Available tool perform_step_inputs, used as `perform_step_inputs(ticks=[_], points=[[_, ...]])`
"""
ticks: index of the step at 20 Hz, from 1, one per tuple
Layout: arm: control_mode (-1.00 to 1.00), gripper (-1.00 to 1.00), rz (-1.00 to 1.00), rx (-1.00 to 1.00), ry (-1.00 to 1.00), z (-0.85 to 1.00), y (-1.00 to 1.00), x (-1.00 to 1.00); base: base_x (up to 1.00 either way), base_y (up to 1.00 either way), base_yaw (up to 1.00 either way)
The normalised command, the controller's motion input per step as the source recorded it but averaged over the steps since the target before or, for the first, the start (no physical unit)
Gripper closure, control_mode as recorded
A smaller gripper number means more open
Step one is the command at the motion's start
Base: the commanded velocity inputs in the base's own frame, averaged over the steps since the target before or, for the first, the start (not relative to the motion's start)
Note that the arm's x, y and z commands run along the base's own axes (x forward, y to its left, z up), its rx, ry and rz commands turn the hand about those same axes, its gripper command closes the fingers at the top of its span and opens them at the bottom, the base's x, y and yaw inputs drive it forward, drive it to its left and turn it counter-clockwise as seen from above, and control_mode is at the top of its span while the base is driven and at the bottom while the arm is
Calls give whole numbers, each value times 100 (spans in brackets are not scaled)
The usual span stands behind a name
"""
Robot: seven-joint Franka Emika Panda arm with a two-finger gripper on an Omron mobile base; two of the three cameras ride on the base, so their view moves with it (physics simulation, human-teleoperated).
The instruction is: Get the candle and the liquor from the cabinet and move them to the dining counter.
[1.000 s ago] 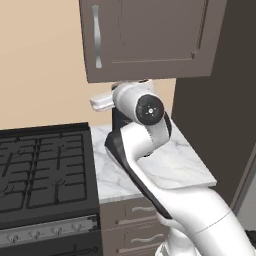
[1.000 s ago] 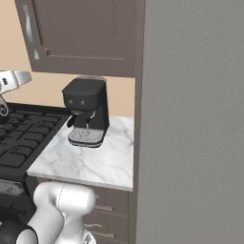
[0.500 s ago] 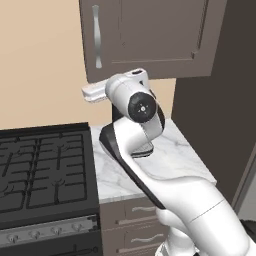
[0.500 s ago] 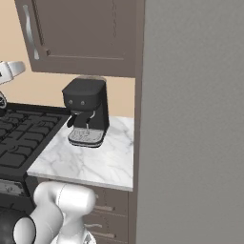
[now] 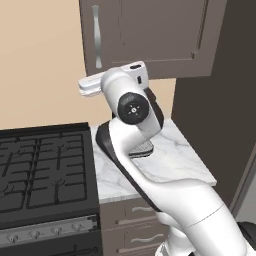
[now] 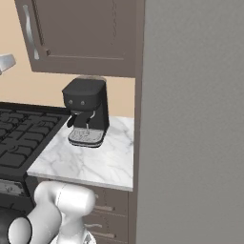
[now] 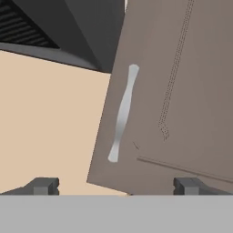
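Kitchen walls are tan, and the dark brown cabinet (image 5: pixel 150 35) hangs at the top of the left base view with its doors shut, above a small marble countertop (image 6: pixel 95 159) that holds a black coffee machine (image 6: pixel 86 112), next to a black stove (image 5: pixel 42 165). In the hand view the tool (image 7: pixel 116 185) has its two tips spread wide with nothing between them, and the cabinet's long silver handle (image 7: pixel 122 113) sits in the middle of the frame, not touched yet. The job looks like it has only just begun: the door must be opened first, and the candle and the liquor are probably hidden behind it, waiting to be carried to the dining counter.
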Motion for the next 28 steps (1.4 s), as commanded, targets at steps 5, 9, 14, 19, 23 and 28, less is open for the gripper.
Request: perform_step_inputs(ticks=[5,9,14,19,23,28], points=[[-100,-100,-1,0,-12,16,0,-1,0,0,0],[-100,-100,0,0,-19,5,-3,0,0,0,0],[-100,-100,0,5,-9,11,-4,13,0,0,0],[-100,-100,-3,11,-1,1,-15,17,0,0,0],[-100,-100,0,14,0,1,-21,20,0,0,0],[-100,-100,0,13,0,0,-10,32,0,0,0]])
